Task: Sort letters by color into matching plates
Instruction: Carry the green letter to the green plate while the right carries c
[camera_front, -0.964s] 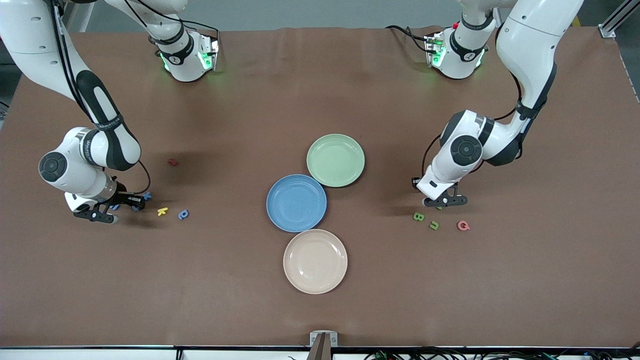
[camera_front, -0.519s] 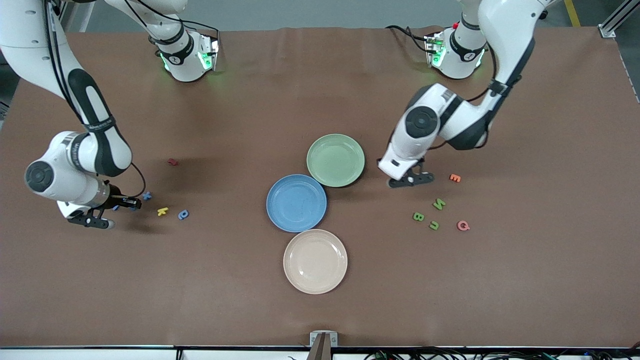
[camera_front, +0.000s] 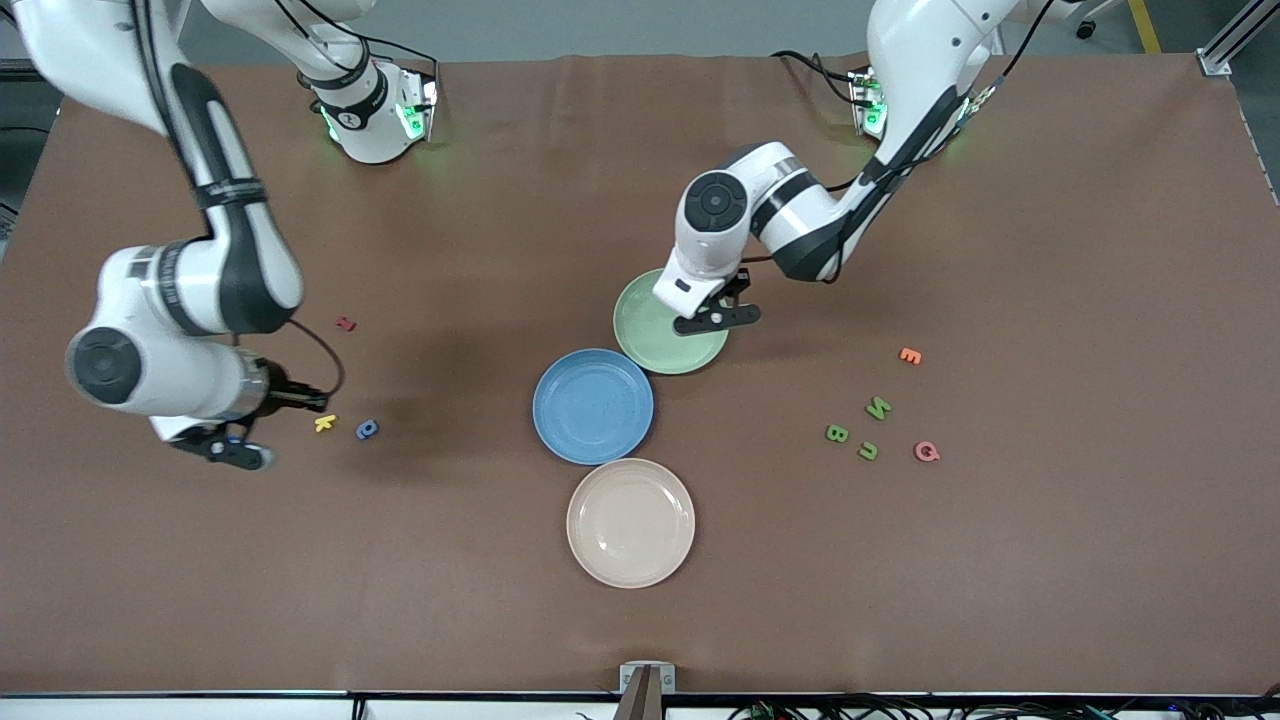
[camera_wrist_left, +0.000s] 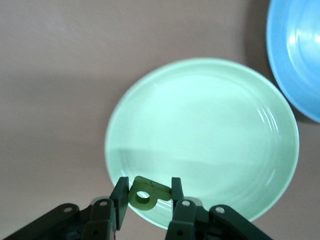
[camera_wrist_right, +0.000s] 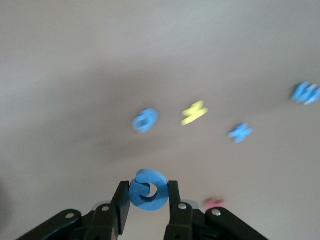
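Note:
My left gripper (camera_front: 715, 318) is shut on a green letter (camera_wrist_left: 147, 192) and holds it over the edge of the pale green plate (camera_front: 650, 345), which also shows in the left wrist view (camera_wrist_left: 210, 125). Three green letters (camera_front: 878, 407) (camera_front: 837, 433) (camera_front: 868, 451) lie toward the left arm's end. My right gripper (camera_front: 225, 445) is shut on a blue letter (camera_wrist_right: 148, 190), above the table toward the right arm's end. One blue letter (camera_front: 367, 430) lies beside it; the right wrist view shows three (camera_wrist_right: 145, 120) (camera_wrist_right: 240, 132) (camera_wrist_right: 306, 93). The blue plate (camera_front: 593, 406) is empty.
A beige plate (camera_front: 630, 522) sits nearest the front camera, touching the blue plate. A yellow letter (camera_front: 325, 423) and a dark red one (camera_front: 346, 323) lie near the blue letters. An orange letter (camera_front: 910, 355) and a pink one (camera_front: 927, 452) lie by the green letters.
My left gripper has carried a green letter from the green group to over the green plate. My right gripper has lifted off the table with a blue letter.

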